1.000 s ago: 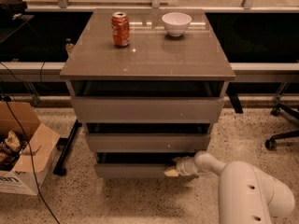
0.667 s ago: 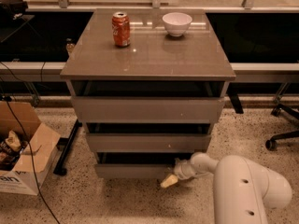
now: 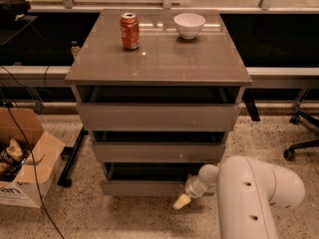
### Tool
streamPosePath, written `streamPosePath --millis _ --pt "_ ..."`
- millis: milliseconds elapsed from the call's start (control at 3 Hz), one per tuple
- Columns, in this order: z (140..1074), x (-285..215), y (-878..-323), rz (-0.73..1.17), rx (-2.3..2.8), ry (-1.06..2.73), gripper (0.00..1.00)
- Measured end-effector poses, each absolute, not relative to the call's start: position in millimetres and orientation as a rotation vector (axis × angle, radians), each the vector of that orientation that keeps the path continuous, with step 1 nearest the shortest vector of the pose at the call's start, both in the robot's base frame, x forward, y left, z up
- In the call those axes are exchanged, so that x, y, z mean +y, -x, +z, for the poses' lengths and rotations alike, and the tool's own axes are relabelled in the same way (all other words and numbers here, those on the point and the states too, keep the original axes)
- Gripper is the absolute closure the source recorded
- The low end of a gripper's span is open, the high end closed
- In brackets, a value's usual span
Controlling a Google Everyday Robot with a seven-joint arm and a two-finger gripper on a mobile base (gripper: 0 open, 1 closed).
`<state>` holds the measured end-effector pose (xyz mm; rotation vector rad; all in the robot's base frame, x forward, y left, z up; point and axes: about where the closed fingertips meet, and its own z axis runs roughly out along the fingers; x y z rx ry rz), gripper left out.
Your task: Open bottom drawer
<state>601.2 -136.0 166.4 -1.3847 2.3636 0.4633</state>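
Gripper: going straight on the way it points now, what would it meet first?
Probably the speckled floor: the gripper hangs at the lower edge of the bottom drawer, tipped down and toward picture-left. Depth is unclear.

Gripper (image 3: pixel 182 201) just before bottom drawer (image 3: pixel 142 187), right of centre; can (image 3: pixel 130 31) left of bowl (image 3: pixel 189 25) on cabinet top (image 3: pixel 164 59).

Cabinet top (image 3: pixel 164 59) carries can (image 3: pixel 130 31), bowl (image 3: pixel 189 25); gripper (image 3: pixel 182 201) near floor (image 3: pixel 124 218).

The cabinet (image 3: pixel 159 116) was viewed from above and in front, fairly near, its top and front being faced; the gripper (image 3: pixel 182 201) was seen at the foot of the cabinet's front
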Motion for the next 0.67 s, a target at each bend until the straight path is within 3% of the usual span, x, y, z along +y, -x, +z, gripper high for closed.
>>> streamPosePath --millis 333,667 --pt "169.0 -136.0 -601.2 0.463 2.364 1.385 0.40" --pt "175.5 -136.0 -601.2 0.463 2.364 1.385 0.29"
